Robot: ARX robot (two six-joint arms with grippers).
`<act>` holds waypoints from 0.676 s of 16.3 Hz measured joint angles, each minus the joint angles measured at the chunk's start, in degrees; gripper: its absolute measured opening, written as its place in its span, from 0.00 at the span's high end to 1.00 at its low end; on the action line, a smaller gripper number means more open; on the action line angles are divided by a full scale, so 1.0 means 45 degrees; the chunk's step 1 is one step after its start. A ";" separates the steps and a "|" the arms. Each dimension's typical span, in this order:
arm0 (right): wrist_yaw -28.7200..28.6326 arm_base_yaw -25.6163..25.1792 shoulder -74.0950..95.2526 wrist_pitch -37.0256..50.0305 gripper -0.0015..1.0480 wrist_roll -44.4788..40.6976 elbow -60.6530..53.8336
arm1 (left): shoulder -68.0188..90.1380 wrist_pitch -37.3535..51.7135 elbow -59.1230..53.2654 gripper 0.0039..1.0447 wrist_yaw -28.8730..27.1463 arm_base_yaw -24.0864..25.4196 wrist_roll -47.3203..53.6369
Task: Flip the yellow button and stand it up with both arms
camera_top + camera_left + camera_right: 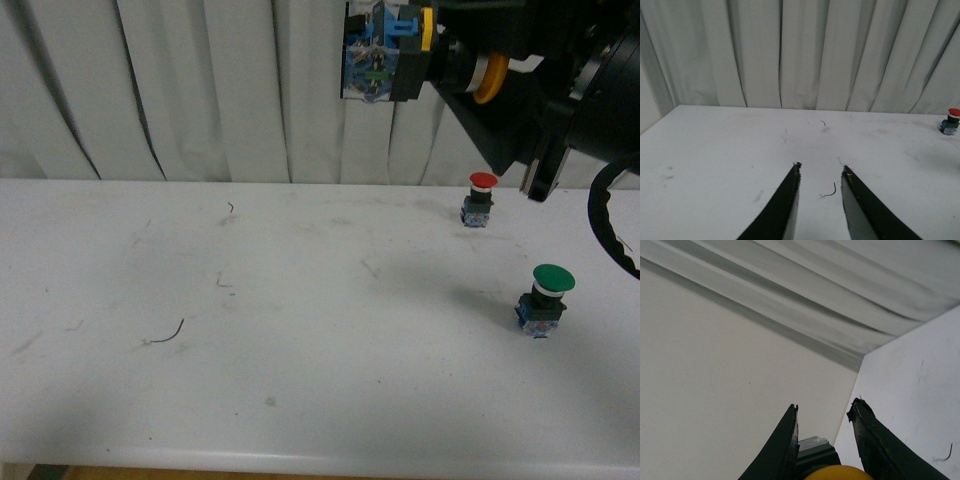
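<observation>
Overhead, the yellow button (368, 55) is held at the upper middle of the front view, well above the surface (300, 300) and in front of the curtain (200, 90). It is carried sideways, with its blue contact block turned to the left of the frame and its yellow cap toward the black right arm (560, 90) at the upper right. It is gripped by the right claw (825, 412), whose two fingers (787, 440) are seen in the right wrist view closed on the dark body of the switch. The rounded cap shows at the bottom edge of that frame. Such a hold is judged to leave the base exposed, so that it can be taken by the other arm and the switch turned over. The left claw (820, 170) is spread moderately and holds nothing; only bare surface and a small curled thread (830, 192) are seen between its tips. It is not seen in the front view. At the right of the front view the red-capped switch (482, 197) and, lower, the green-capped switch (545, 295) are set upright on their bases, apart from each other and below the raised button. The handover is judged not yet begun.
</observation>
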 joint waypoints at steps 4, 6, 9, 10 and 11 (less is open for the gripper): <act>0.1919 -0.0714 -0.1103 -0.0272 0.69 -0.4653 0.0476 | 0.0000 0.0000 0.0000 0.34 0.0000 0.0000 0.0000; 0.3677 -0.1273 -0.1195 -0.2652 0.69 -0.7941 0.1180 | 0.0000 0.0000 0.0000 0.08 0.0000 0.0000 0.0000; 0.5901 -0.2103 -0.0607 -0.4211 0.69 -1.2332 0.2089 | 0.0000 0.0005 0.0000 0.06 0.0000 0.0000 0.0010; 0.6499 -0.2361 -0.0423 -0.4430 0.69 -1.3610 0.2375 | 0.0000 0.0000 0.0000 0.06 0.0000 0.0000 0.0010; 0.6970 -0.2540 -0.0277 -0.4605 0.69 -1.4494 0.2633 | 0.0000 0.0000 0.0000 0.06 0.0000 0.0000 0.0010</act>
